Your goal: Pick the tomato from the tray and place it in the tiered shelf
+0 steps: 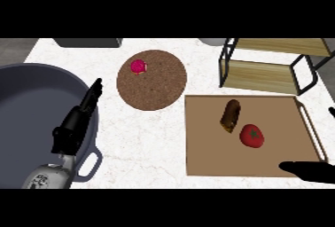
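Observation:
A red tomato (pixel 252 135) with a green stem lies on the wooden tray (pixel 209 159), right of the tray's middle. The tiered shelf (pixel 274 62), black frame with wooden boards, stands behind the tray at the back right. My right hand (pixel 313 171) shows at the lower right, over the tray's near right corner, a short way in front of the tomato and apart from it; only part of it shows. My left hand (pixel 82 113) rests open at the left, fingers straight and pointing away, over the rim of a big pot.
A dark brown oblong food item (pixel 230 116) lies on the tray just left of the tomato. A round cork mat (pixel 152 79) with a small pink-red item (pixel 138 66) sits at the centre back. A large grey pot (pixel 33 128) fills the left side.

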